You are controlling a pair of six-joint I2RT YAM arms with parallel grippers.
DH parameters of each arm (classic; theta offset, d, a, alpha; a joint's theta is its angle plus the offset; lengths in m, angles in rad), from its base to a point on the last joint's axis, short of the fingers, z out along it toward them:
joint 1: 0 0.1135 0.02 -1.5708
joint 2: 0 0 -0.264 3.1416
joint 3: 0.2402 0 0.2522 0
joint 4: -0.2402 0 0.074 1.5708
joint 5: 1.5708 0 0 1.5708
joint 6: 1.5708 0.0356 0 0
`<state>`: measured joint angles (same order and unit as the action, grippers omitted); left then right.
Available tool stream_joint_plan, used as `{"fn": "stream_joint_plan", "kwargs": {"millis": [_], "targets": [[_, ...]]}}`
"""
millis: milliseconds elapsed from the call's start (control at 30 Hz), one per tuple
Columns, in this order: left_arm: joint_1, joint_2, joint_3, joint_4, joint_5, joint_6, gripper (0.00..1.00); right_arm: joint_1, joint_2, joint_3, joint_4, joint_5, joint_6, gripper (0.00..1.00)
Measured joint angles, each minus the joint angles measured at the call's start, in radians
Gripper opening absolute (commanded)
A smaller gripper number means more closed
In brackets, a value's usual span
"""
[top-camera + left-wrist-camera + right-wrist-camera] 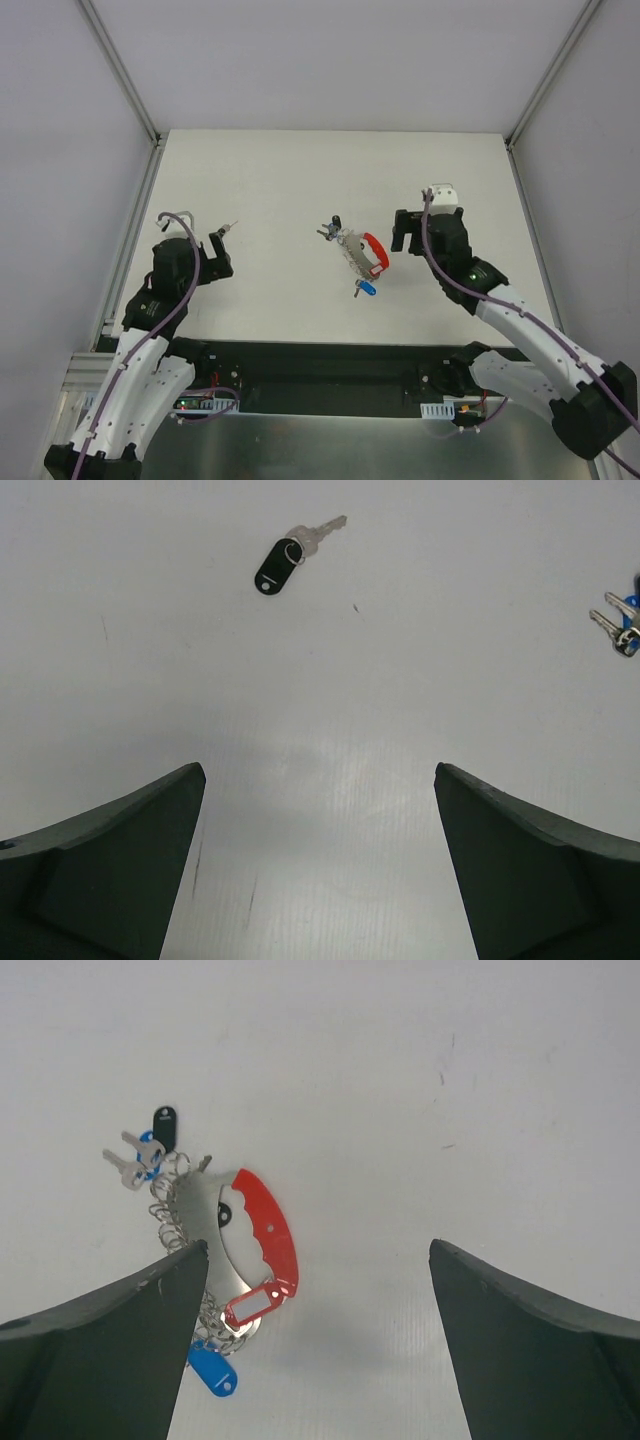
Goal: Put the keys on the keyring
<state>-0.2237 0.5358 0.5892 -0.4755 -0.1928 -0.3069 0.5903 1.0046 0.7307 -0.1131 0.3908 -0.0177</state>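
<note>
White tabletop carries the keyring and, apart from it, a black-tagged key; left gripper and right gripper both gape, holding nothing.

One keyring; one loose key

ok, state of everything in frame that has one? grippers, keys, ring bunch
Left gripper: open, empty.
Right gripper: open, empty.
Silver key with black oval plastic tag: loose, lying flat, well apart from the bunch.
Silvery keyring bunch with curved red handle: lying flat, not gripped.
Pair of silver keys by a blue tag: lying at the bunch's edge; whether hooked on, cannot tell.
Blue plastic tag: lying flat at the bunch's other end.
</note>
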Motion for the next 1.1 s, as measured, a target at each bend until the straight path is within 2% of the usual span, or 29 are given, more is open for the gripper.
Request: {"fn": "stream_joint_plan", "kwargs": {"millis": [167, 500, 700, 800, 900, 933, 1100], "targets": [[0.000, 0.114, 0.003, 0.009, -0.025, -0.027, 0.99, -0.011, -0.158, -0.021, 0.022, 0.006, -0.077, 0.96], [0.022, 0.489, 0.143, 0.056, -0.049, -0.087, 0.99, -0.034, -0.230, -0.021, -0.016, -0.012, -0.156, 0.96], [0.130, 0.746, 0.279, 0.081, 0.009, -0.062, 0.85, -0.039, -0.226, -0.034, -0.021, -0.012, -0.127, 0.96], [0.152, 0.883, 0.366, 0.087, 0.051, -0.032, 0.73, -0.039, -0.204, -0.035, -0.033, -0.022, -0.122, 0.96], [0.161, 0.995, 0.438, 0.094, 0.101, -0.015, 0.72, -0.039, -0.185, -0.035, -0.038, -0.036, -0.122, 0.96], [0.164, 1.028, 0.460, 0.097, 0.114, -0.014, 0.67, -0.039, -0.181, -0.035, -0.041, -0.039, -0.123, 0.96], [0.172, 1.152, 0.542, 0.093, 0.137, 0.005, 0.66, -0.039, -0.175, -0.035, -0.050, -0.053, -0.124, 0.96]]}}
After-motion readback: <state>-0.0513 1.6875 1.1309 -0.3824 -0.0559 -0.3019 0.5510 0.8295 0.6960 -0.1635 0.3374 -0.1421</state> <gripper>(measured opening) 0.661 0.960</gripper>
